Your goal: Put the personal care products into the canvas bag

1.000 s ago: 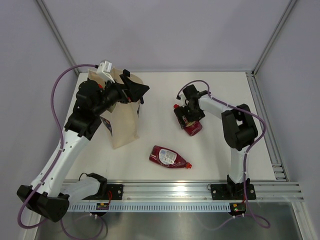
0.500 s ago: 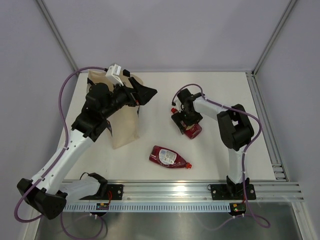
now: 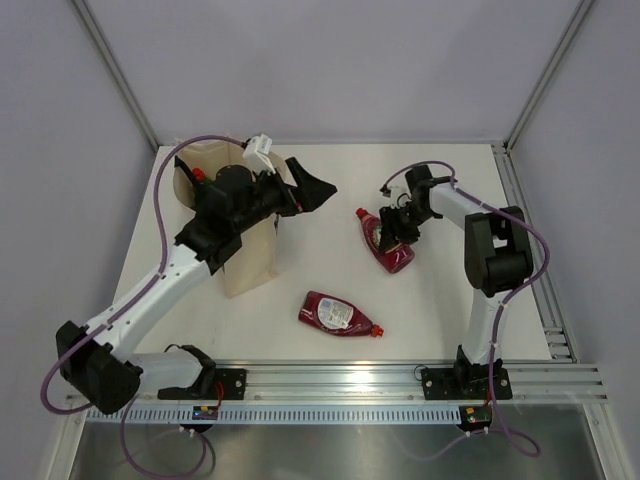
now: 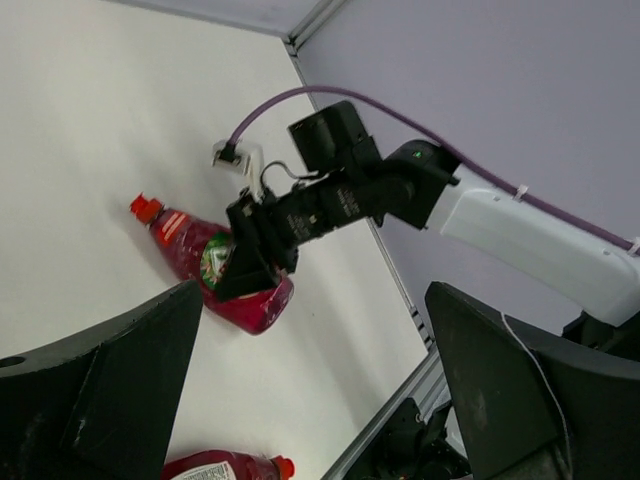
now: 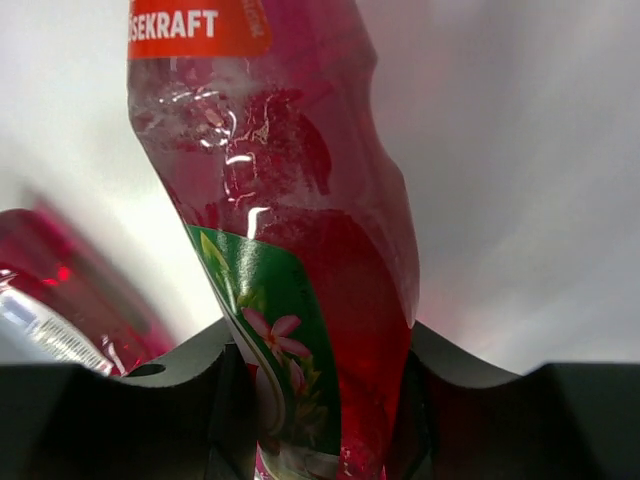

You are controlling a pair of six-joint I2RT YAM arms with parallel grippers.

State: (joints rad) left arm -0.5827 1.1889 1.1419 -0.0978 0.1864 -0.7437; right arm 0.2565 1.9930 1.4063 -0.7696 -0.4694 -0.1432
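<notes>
A dark red bottle (image 3: pixel 391 255) with a red cap lies on the white table right of centre. My right gripper (image 3: pixel 401 226) is shut on its lower body. In the right wrist view both fingers (image 5: pixel 155 400) press the sides of this bottle (image 5: pixel 290 230) at its green flowered label. A second dark red bottle (image 3: pixel 338 313) lies free near the front middle, and it also shows as a bottle (image 4: pixel 222 466) at the bottom of the left wrist view. The cream canvas bag (image 3: pixel 250 262) stands at the left, partly under my left arm. My left gripper (image 3: pixel 316 190) hangs open and empty, right of the bag's top.
The table's right edge carries a metal rail (image 3: pixel 540 280). Grey walls close in the back and both sides. The mounting rail (image 3: pixel 340 385) runs along the near edge.
My right gripper has shut on the dark red bottle and barely shifted with it, the bottle turning. My left arm has swung right, away from the bag's top, still open.
</notes>
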